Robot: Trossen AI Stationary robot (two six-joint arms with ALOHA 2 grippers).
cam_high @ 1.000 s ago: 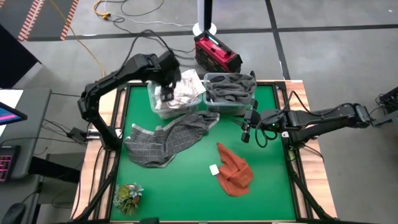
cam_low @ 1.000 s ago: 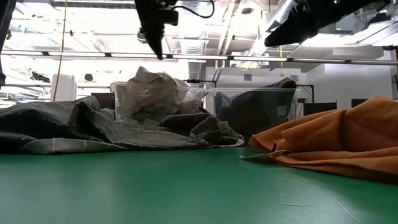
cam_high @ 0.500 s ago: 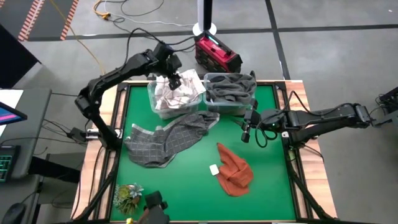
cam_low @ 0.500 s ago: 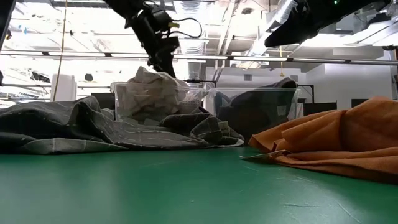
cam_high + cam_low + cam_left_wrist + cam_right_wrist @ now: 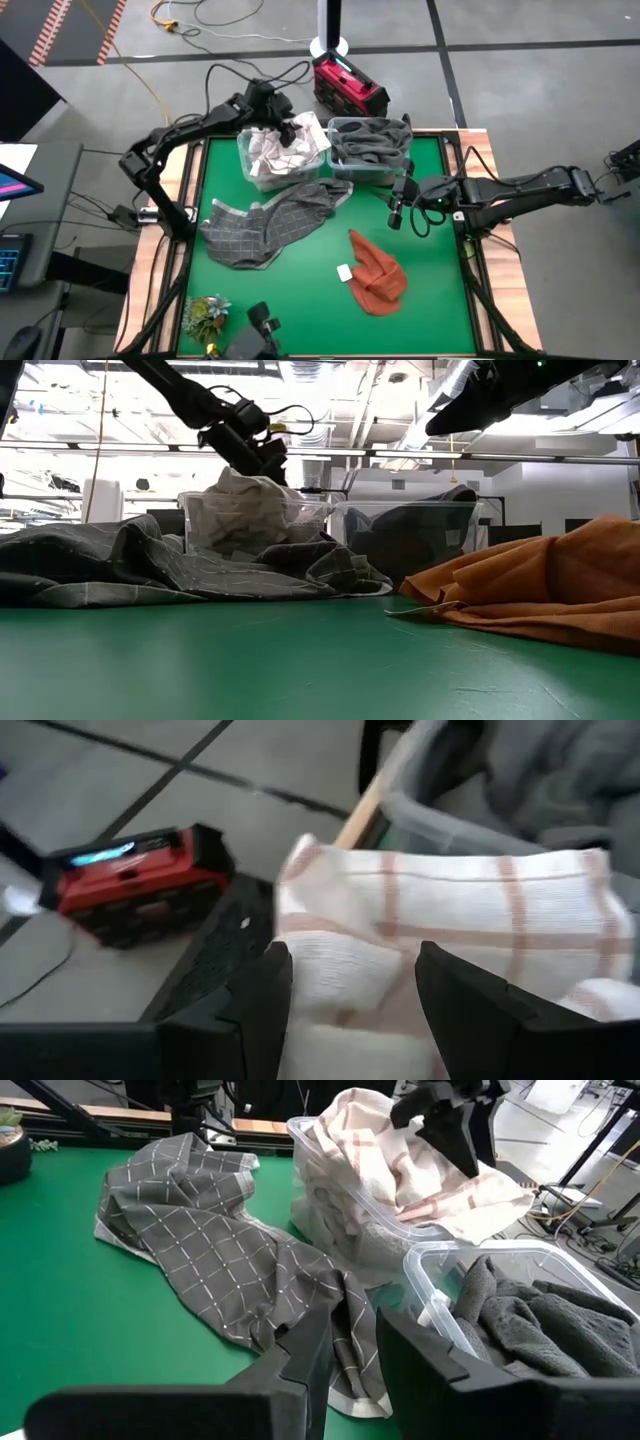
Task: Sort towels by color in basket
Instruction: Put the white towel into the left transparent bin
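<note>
White towels with thin red checks (image 5: 285, 150) fill the left clear bin (image 5: 250, 175), and one hangs over the bin's far right rim. Dark grey towels (image 5: 368, 140) lie in the right clear bin (image 5: 345, 170). A grey checked towel (image 5: 270, 222) is spread on the green table, its far end against the left bin. A rust orange towel (image 5: 377, 272) lies crumpled near the right. My left gripper (image 5: 352, 955) stands open over the top white towel (image 5: 450, 910), slanting down. My right gripper (image 5: 397, 215) hovers open above the mat, right of the checked towel, holding nothing. My left gripper comes at the top white towel's draped part (image 5: 470, 1190) slanting down from the far left, one finger (image 5: 255, 1010) on each side of a fold. I cannot tell whether the fingertips touch the cloth.
A small green plant (image 5: 205, 315) stands at the near left corner. A little white tag (image 5: 344, 272) lies beside the orange towel. A red device (image 5: 348, 88) sits on the floor beyond the far edge. A dark object (image 5: 258, 335) shows at the near edge.
My left gripper has come down toward the white towels in the left bin and shifted a little toward the table's right. It has tipped from pointing steeply down to a flatter slant, with its fingers staying apart. No towel has moved.
</note>
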